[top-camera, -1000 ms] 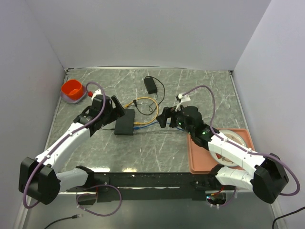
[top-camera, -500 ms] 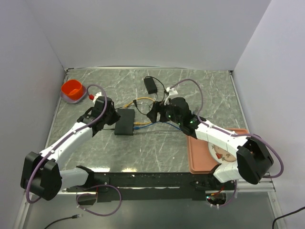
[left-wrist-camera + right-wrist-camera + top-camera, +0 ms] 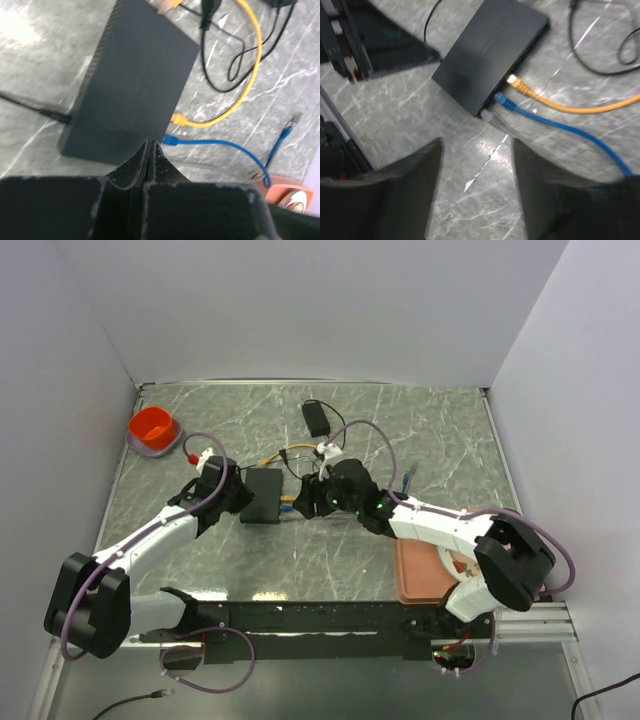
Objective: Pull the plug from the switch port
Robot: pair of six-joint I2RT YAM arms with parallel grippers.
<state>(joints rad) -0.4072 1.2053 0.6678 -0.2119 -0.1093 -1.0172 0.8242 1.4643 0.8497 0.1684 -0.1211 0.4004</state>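
Observation:
The flat black switch box [image 3: 262, 496] lies mid-table. Three plugs sit in its right long edge: yellow [image 3: 517, 84], blue [image 3: 504, 101] and grey [image 3: 494, 121], the same edge that holds the switch port [image 3: 490, 107]. My left gripper [image 3: 240, 502] is shut with nothing in it, and its tips [image 3: 151, 146] hover above the box's [image 3: 135, 85] left part. My right gripper [image 3: 303, 502] hovers open just right of the plugs. In the right wrist view the right gripper [image 3: 477, 145] has bare table between its fingers, with the grey plug just ahead.
A small black adapter brick [image 3: 317, 418] with a thin lead lies behind the box. A red cup [image 3: 152, 428] stands at the far left. At the near right is a salmon tray [image 3: 415, 580] holding a plate. A loose blue cable end [image 3: 410, 480] lies to the right.
My left gripper has shut and come down above the box's left side. My right arm has swung left toward the plugs, and its jaws have narrowed somewhat.

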